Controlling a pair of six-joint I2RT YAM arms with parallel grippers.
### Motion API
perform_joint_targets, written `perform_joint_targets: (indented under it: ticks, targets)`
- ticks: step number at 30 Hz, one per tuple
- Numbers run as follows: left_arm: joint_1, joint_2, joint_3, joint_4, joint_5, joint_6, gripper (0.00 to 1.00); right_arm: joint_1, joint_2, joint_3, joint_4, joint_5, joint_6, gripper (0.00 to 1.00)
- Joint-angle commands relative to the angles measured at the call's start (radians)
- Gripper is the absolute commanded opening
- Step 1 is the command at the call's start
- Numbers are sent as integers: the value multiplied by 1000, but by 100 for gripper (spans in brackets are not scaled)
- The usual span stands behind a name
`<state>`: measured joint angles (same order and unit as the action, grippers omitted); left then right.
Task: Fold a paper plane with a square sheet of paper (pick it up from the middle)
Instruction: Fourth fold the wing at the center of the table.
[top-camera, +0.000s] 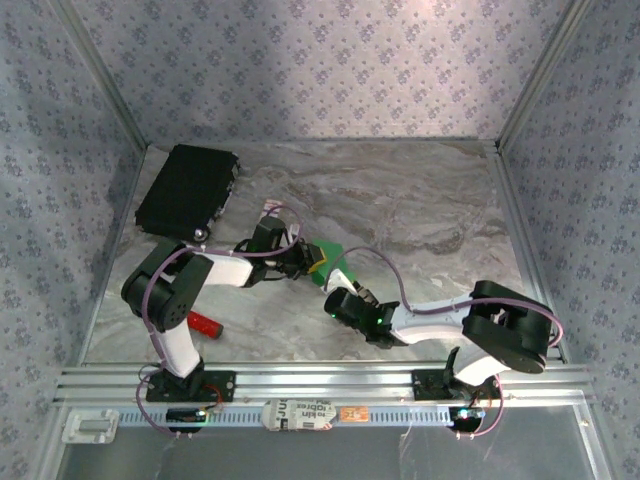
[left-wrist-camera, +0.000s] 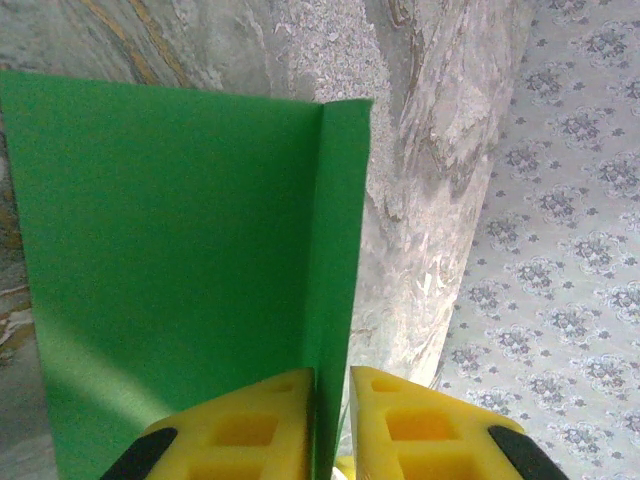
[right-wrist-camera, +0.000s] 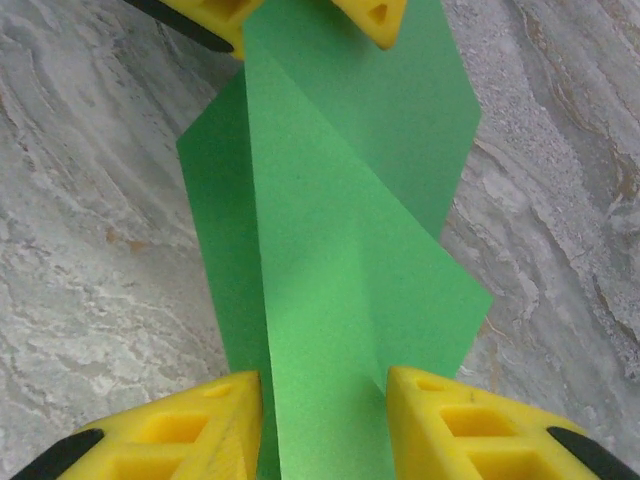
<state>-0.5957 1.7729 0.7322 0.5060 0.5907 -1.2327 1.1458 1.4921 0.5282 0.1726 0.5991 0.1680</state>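
The green square sheet of paper (top-camera: 338, 262) is resting on the marble table at the centre, creased into overlapping flaps (right-wrist-camera: 330, 250). A finished paper plane is out of view. My left gripper (top-camera: 318, 260) is part open around a standing fold of the sheet (left-wrist-camera: 170, 250), its yellow fingers (left-wrist-camera: 250, 420) on either side of the crease. My right gripper (top-camera: 338, 298) faces it from the near side. In the right wrist view its jaws stand apart (right-wrist-camera: 325, 375) with the folded paper running between them. The left gripper's fingertips (right-wrist-camera: 375, 15) are parted at the far end.
A black rectangular case (top-camera: 188, 190) lies at the back left. A red bar-shaped tool (top-camera: 205, 323) rests by the left arm's base. Aluminium rails (top-camera: 320, 380) run along the near edge. Patterned walls close in the table on three sides.
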Motion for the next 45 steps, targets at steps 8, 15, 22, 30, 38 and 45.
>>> perform_joint_targets:
  ticks: [8, 15, 22, 30, 38, 45]
  targets:
    - [3, -23, 2, 22, 15, -5, 16, -8, 31, 24, -25, 18, 34, 32]
    - [4, -20, 3, 23, 12, -7, 15, -12, 30, 26, -30, 29, 40, 28]
    - [3, -18, 3, 27, 12, -7, 15, -12, 24, 18, -25, 18, 43, 21]
    - [4, -16, 3, 26, 9, -8, 15, -15, 22, 16, -24, 6, 45, 14]
    - [4, -21, -1, 31, 4, -11, 14, -29, 23, 12, -13, -28, 63, 10]
    - [4, -25, -7, 45, 1, -12, 17, -47, 16, -1, 3, -77, 82, 8]
